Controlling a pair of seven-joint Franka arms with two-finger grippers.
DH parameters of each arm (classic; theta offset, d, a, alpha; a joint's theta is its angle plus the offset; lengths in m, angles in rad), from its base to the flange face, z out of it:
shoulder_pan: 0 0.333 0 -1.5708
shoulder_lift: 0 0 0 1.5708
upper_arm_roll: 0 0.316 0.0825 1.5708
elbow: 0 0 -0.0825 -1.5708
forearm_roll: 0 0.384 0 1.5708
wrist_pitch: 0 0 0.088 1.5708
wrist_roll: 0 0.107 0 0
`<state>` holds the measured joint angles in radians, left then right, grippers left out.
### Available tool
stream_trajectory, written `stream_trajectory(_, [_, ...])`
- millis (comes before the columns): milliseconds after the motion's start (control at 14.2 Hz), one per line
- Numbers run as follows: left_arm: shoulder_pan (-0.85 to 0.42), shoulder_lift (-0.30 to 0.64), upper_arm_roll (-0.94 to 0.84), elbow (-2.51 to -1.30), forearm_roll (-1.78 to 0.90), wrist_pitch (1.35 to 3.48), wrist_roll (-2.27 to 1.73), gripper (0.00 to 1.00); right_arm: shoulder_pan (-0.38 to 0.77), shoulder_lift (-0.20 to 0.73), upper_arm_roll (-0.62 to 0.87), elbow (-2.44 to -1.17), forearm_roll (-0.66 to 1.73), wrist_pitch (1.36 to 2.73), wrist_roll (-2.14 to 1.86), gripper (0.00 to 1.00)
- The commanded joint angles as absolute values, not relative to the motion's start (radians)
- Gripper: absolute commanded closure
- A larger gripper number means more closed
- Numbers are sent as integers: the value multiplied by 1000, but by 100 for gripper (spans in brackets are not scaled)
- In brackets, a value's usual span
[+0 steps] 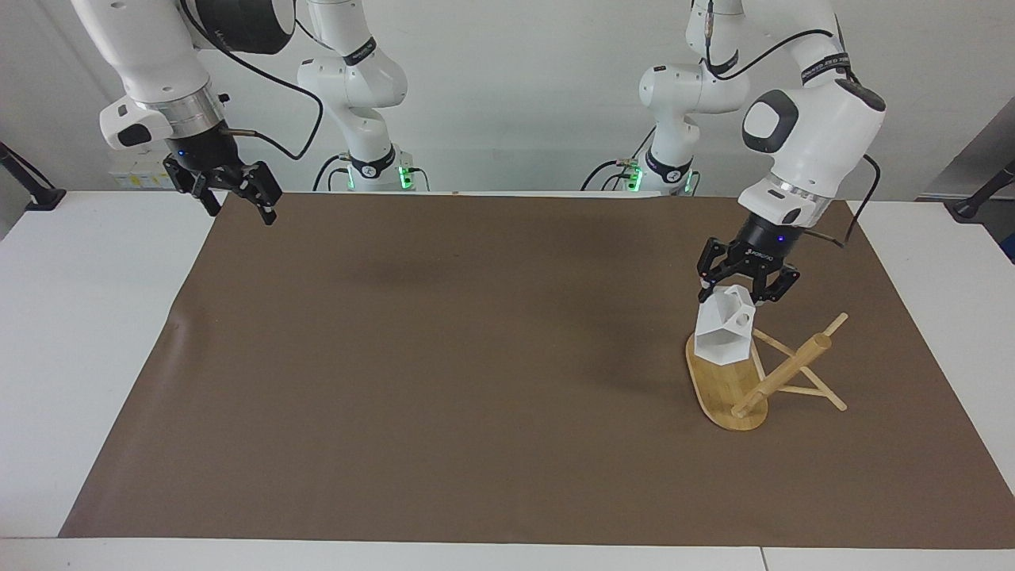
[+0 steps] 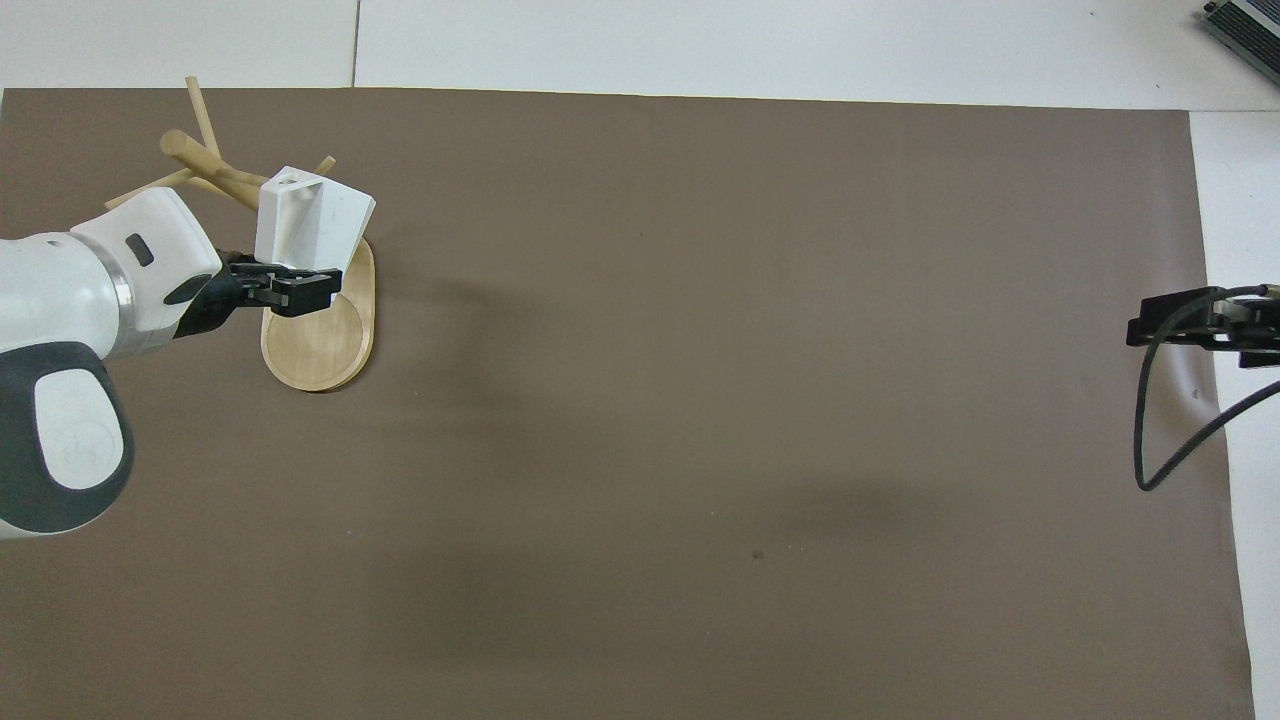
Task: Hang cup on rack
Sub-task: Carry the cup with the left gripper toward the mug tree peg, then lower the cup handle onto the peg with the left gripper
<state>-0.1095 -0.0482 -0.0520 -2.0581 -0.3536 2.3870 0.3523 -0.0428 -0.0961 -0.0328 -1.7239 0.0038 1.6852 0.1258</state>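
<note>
The white faceted cup (image 1: 721, 337) hangs in the air over the oval base of the bamboo rack (image 1: 716, 388), with my left gripper (image 1: 735, 296) shut on its upper end. Its handle with the round hole (image 1: 743, 318) faces the rack's post (image 1: 781, 376) and thin pegs. In the overhead view the cup (image 2: 312, 215) covers part of the rack's base (image 2: 322, 345), just past the left gripper (image 2: 288, 286). My right gripper (image 1: 236, 203) waits open and empty, raised over the mat's edge at the right arm's end, and its tips show in the overhead view (image 2: 1150, 328).
A brown mat (image 1: 476, 381) covers most of the white table (image 1: 87, 333). The rack stands on it toward the left arm's end. A black cable (image 2: 1165, 440) loops down from the right arm's wrist.
</note>
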Motion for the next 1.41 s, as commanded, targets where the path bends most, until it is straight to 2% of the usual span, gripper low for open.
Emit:
stream_trajectory(0, [-115,-18,-51,-2037,-327,2425,325,100,6,-98,-90,-1727,-15,1674,110,0])
stream_trajectory(353, [-115,5,-51,-2025,-327,2442,250,100,9,-95,-138,-1723,-15,1672,17,0])
stream_trajectory(847, [-106,37,-52,-2011,-330,2457,189,100,8,-54,-135,-1597,-11,1552,11,0])
stream_trajectory(1129, [-95,58,-51,-1973,-351,2416,183,100,2,-63,-140,-1614,2,1560,12,0])
stream_trajectory(1341, [-83,66,-51,-1973,-468,2410,183,100,-2,-66,-140,-1623,2,1551,12,0])
